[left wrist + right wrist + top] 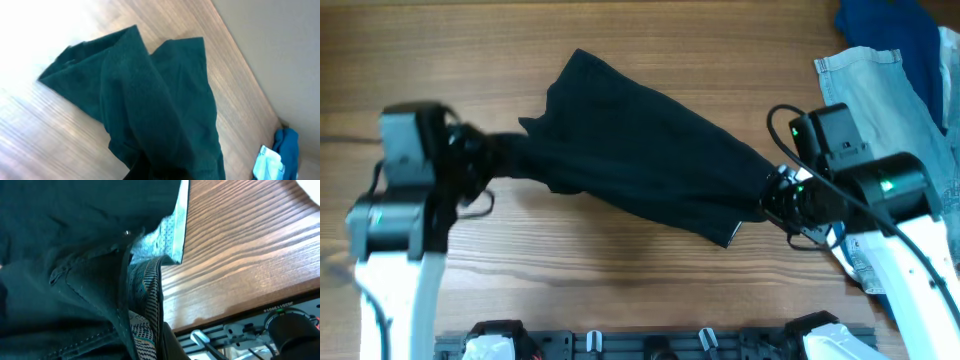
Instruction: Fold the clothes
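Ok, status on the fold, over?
Left gripper, right gripper: each clamped on an end of the black soft-fabric shorts. Shorts stretched between them. Pale blue denim garment beside right arm, clear of shorts.

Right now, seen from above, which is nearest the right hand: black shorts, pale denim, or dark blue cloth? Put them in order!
1. black soft-fabric shorts, in the right hand
2. pale blue denim garment, right edge
3. dark blue garment, top right corner

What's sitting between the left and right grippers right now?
Only the black shorts, spanning from the left gripper to the right gripper, each apparently holding one end. The overhead view shows it.
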Action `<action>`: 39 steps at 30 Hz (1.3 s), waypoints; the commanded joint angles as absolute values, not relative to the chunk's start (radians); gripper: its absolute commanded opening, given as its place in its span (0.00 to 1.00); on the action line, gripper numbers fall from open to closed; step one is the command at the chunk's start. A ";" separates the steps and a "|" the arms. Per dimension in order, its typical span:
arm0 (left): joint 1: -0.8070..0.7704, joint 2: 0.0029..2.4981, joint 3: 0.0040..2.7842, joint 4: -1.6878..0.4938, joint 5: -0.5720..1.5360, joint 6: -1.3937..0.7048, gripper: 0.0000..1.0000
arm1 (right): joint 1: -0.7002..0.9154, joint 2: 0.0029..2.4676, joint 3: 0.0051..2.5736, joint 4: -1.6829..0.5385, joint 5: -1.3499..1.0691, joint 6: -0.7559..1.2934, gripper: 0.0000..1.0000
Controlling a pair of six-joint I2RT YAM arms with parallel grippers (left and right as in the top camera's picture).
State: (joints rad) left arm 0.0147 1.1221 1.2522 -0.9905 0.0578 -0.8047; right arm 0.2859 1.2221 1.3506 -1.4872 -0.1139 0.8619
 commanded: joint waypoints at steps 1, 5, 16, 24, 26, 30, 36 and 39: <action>-0.031 1.237 1.274 -0.855 -0.096 -0.788 0.04 | 0.222 1.263 1.326 -1.499 0.080 0.870 0.04; -0.109 1.333 1.274 -0.714 -0.116 -0.788 0.04 | 0.168 1.308 1.321 -1.470 0.083 0.847 0.04; -0.245 1.569 1.274 -0.405 -0.181 -0.789 0.04 | 0.060 1.472 1.320 -1.364 0.117 0.785 0.04; -0.294 1.686 1.274 -0.297 -0.181 -0.789 0.04 | 0.045 1.621 1.320 -1.282 0.117 0.785 0.05; -0.301 1.703 1.274 -0.285 -0.181 -0.789 0.30 | 0.045 1.650 1.320 -1.251 0.117 0.785 0.07; -0.304 1.715 1.274 -0.277 -0.205 -0.789 1.00 | 0.045 1.692 1.320 -1.158 0.117 0.784 0.62; -0.299 1.710 1.274 -0.281 -0.263 -0.780 1.00 | 0.045 1.695 1.329 -1.084 0.110 0.754 1.00; -0.296 1.699 1.274 -0.282 -0.262 -0.730 1.00 | 0.045 1.695 1.349 -1.097 0.084 0.677 1.00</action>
State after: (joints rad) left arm -0.3012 1.7065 1.2522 -0.2832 -0.2195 -0.7925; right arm 0.0486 1.6890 1.3293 -1.0897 0.0887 0.7612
